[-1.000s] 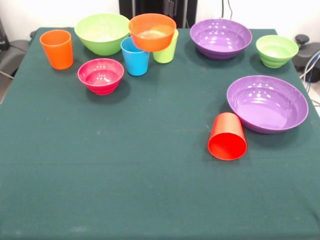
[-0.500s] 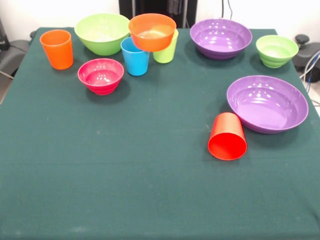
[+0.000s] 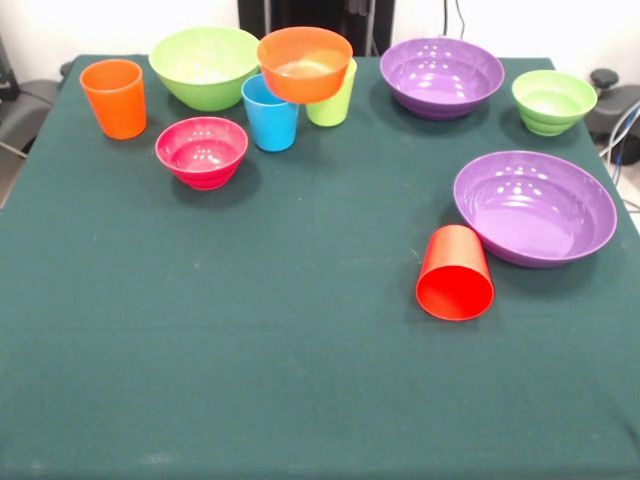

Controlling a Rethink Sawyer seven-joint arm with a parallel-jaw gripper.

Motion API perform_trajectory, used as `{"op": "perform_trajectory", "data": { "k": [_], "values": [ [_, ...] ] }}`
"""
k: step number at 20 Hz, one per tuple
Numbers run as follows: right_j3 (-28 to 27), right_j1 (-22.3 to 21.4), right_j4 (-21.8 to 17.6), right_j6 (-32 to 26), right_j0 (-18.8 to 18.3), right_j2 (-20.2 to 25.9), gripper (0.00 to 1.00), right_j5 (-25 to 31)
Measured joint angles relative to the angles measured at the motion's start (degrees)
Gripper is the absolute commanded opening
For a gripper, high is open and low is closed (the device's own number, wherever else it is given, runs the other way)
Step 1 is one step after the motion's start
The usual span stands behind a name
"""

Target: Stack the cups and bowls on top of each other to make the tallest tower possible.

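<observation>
Gripper is out of frame, so its state cannot be told. Green table [image 3: 300, 380] holds everything. Far left: orange cup [image 3: 114, 97] upright, apart from the rest. Large lime green bowl [image 3: 205, 66] sits at the far edge, just right of it. Orange bowl [image 3: 304, 63] is raised, resting on top of the sky blue cup [image 3: 269, 115] and the lime green cup [image 3: 334, 98], which stand upright side by side; the orange bowl overlaps the large lime bowl's rim in this view, contact unclear. Pink bowl [image 3: 202, 151] sits nearer the camera, just left of the blue cup. Right half: one purple bowl [image 3: 442, 76] at the far edge, small green bowl [image 3: 553, 101] to its right near the table's corner. Second purple bowl [image 3: 535, 206], bigger-looking, sits nearer on the right side. Red cup [image 3: 454, 273] lies tipped on its side, mouth toward the camera, just beside or touching that purple bowl's left rim. All bowls upright, open side up.
</observation>
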Motion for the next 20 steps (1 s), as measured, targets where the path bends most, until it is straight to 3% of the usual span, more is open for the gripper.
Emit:
{"op": "perform_trajectory", "data": {
  "k": [12,20],
  "values": [
    [-0.88,-1.85,0.60,0.00,-0.89,0.12,0.00,2.47],
    [-2.53,-2.96,0.58,0.00,-4.69,0.23,0.00,8.13]
  ]
}}
